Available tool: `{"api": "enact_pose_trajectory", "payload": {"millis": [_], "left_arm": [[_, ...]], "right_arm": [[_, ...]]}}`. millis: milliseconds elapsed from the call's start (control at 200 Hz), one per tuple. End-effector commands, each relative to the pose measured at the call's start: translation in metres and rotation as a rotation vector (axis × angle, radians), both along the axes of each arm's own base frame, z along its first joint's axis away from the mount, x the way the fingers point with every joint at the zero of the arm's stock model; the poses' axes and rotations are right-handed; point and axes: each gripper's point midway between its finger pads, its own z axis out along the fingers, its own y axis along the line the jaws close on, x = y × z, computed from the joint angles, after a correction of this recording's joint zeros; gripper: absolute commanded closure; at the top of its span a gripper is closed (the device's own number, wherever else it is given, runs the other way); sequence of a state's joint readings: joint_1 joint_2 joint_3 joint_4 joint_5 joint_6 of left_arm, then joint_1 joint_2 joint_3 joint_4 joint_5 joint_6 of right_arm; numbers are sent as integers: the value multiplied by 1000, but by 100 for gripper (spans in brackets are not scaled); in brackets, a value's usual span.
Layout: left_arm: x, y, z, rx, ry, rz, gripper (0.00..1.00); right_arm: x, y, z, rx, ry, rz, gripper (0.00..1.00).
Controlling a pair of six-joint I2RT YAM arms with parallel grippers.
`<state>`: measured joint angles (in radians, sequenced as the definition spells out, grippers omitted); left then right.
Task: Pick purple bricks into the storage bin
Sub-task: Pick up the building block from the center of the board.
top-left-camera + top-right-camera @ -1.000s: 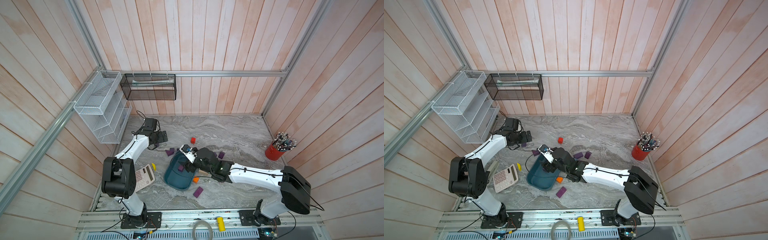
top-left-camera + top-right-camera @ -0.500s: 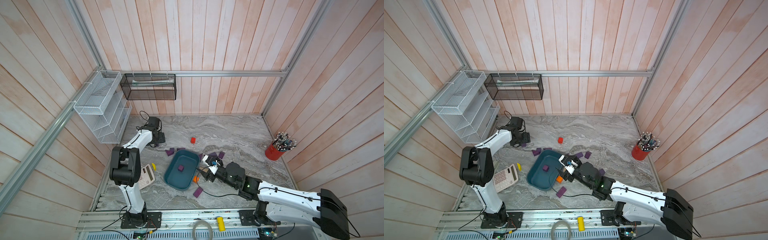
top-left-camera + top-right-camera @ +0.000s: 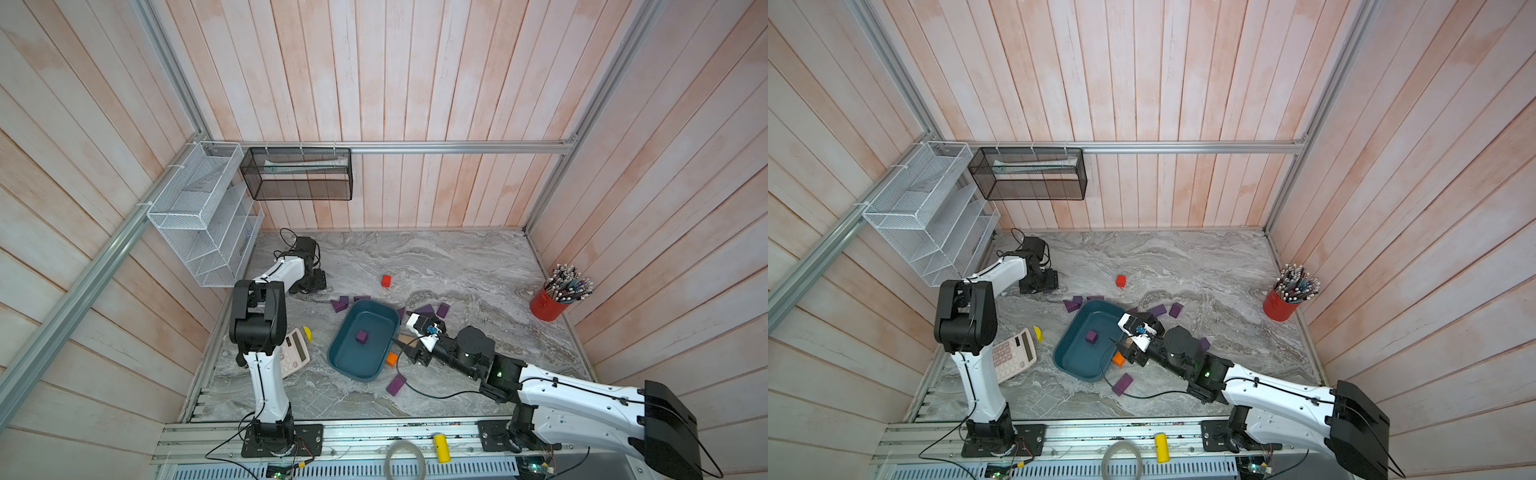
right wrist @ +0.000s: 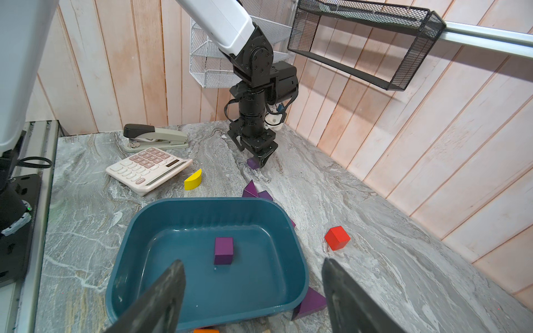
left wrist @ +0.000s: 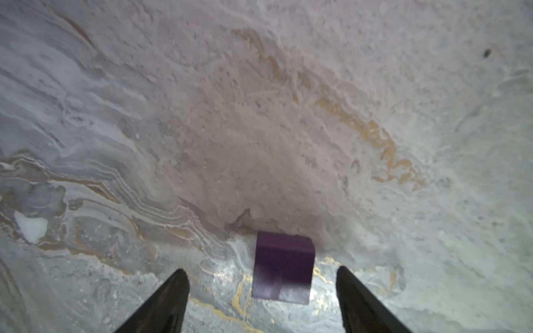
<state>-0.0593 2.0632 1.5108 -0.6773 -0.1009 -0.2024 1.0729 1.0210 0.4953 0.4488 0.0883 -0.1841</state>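
The storage bin (image 3: 353,359) (image 3: 1073,357) (image 4: 161,219) is a teal tray mid-table with one purple cube (image 3: 362,336) (image 4: 223,250) inside. Other purple bricks lie around it: two at its far-left corner (image 3: 340,304), two past its far-right corner (image 3: 443,309), an oblong at the front (image 3: 395,385) and a wedge (image 4: 310,302) against its wall. My left gripper (image 3: 313,282) (image 4: 261,163) points down at the far left, open, straddling a purple brick (image 5: 282,269) without touching it. My right gripper (image 3: 402,349) (image 4: 253,276) hovers open and empty at the bin's right edge.
A red cube (image 3: 386,281), an orange cube (image 3: 390,358) and a yellow piece (image 3: 307,332) lie near the bin. A calculator (image 3: 293,353) and a stapler (image 4: 155,137) sit at the left. A red pencil cup (image 3: 548,305) stands far right. Wire racks (image 3: 199,216) hang on the walls.
My right gripper has drawn back from over the bin to its right edge, leaving a purple cube inside. My left gripper stays at the far left with its jaws a little narrower.
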Motion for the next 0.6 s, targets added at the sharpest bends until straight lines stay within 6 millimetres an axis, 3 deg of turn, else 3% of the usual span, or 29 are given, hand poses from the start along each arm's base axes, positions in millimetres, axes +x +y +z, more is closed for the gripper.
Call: {"api": "enact_pose_trajectory", "payload": {"millis": [0, 190, 290, 355, 405, 595], "left_arm": [[4, -4, -9, -24, 22, -28, 24], [5, -3, -15, -17, 30, -33, 30], [5, -4, -18, -19, 37, -37, 42], [5, -3, -20, -13, 39, -36, 42], [5, -2, -21, -8, 42, -38, 49], [2, -3, -27, -8, 64, -42, 54]], "right_arm": [[0, 3, 6, 20, -9, 5, 24], [4, 4, 7, 18, -18, -13, 24], [5, 5, 6, 15, -15, -16, 24], [7, 6, 4, 11, -14, -22, 24], [9, 7, 3, 7, -13, -31, 24], [13, 6, 3, 5, -15, -50, 24]]}}
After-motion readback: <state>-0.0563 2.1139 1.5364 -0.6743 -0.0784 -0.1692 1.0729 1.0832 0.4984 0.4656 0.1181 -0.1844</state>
